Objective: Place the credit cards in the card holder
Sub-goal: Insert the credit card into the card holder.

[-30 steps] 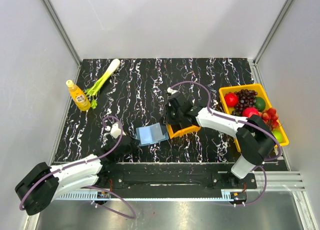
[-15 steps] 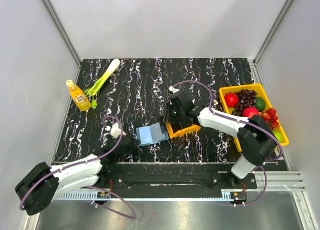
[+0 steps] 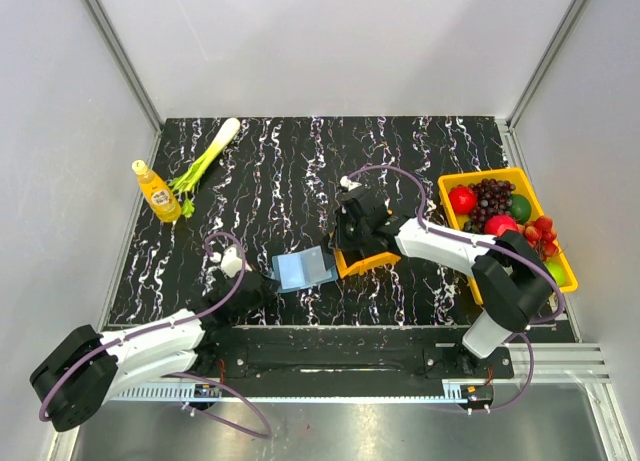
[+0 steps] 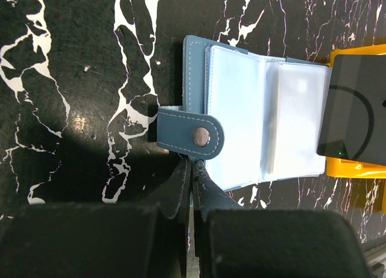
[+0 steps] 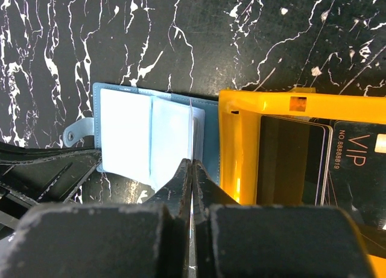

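1. Currently, we find the card holder [image 3: 302, 269] lying open near the table's 6 o'clock edge with its pale sleeves facing up. It has not shifted over the last second.
2. We see the left gripper [image 4: 192, 164] with its jaws together and its tips at the holder's 9 o'clock edge, just beside the snap strap [image 4: 194, 135]. We cannot tell whether the tips pinch the cover or only press on it. This arm has stayed where it was.
3. We read the right gripper [image 5: 192, 163] as clamped on one dark credit card [image 4: 356, 106]. The card shows face-on from the left wrist and only as a thin edge-on line from the right wrist.
4. We note one change: in the top view the right gripper has crept slightly toward 2 o'clock. It now hangs where the holder's 3 o'clock edge lies against the orange tray [image 5: 238, 145].
5. We count further credit cards [image 5: 295, 163] stacked in that tray, at 3 o'clock from the holder.
6. We judge this small drift to be alignment, not insertion, as we see no dark card in the sleeves yet. The next move calls for lining the card's edge up with a sleeve mouth while the left gripper steadies the holder.
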`<control>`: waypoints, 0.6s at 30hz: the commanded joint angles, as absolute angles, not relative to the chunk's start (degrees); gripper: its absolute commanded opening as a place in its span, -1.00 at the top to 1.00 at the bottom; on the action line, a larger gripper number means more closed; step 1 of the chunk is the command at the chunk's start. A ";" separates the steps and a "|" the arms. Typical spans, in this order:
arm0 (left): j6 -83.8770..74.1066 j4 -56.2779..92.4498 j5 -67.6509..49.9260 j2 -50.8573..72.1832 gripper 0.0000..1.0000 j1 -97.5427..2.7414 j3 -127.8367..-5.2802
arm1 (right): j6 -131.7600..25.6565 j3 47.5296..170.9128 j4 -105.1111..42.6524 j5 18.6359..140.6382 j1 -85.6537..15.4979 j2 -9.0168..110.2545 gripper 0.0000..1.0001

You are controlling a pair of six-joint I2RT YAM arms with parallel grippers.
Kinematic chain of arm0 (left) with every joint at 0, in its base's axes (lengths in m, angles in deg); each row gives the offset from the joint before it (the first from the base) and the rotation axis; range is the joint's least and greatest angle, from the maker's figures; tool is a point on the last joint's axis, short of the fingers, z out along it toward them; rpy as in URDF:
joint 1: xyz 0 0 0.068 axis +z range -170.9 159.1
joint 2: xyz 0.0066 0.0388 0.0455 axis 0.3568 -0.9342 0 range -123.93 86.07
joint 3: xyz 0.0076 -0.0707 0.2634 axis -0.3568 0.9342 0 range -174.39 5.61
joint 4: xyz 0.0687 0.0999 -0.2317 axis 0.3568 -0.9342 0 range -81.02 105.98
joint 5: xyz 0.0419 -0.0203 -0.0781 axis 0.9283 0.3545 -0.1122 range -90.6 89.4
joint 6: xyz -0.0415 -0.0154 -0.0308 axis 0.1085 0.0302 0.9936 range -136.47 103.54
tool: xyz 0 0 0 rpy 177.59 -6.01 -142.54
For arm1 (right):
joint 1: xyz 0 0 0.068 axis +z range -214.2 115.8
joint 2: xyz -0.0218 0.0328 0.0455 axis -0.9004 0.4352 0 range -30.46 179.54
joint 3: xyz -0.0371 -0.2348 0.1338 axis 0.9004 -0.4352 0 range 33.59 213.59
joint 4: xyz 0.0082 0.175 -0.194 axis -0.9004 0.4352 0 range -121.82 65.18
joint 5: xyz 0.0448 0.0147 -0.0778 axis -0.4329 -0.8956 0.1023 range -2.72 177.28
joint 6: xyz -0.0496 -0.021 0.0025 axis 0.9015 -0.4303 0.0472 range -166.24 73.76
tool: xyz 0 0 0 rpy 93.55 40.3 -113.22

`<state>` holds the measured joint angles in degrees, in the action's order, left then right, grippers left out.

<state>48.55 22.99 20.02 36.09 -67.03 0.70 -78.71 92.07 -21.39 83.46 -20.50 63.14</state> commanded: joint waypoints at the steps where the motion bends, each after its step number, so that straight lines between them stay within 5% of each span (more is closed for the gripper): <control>1: 48.31 23.89 21.11 36.32 1.00 -67.04 -0.54 | -78.58 91.68 -23.48 86.49 -20.79 61.74 1.00; 18: 48.13 25.12 20.67 34.74 1.00 -67.04 -0.80 | -81.22 88.87 -29.01 81.31 -20.70 66.83 1.00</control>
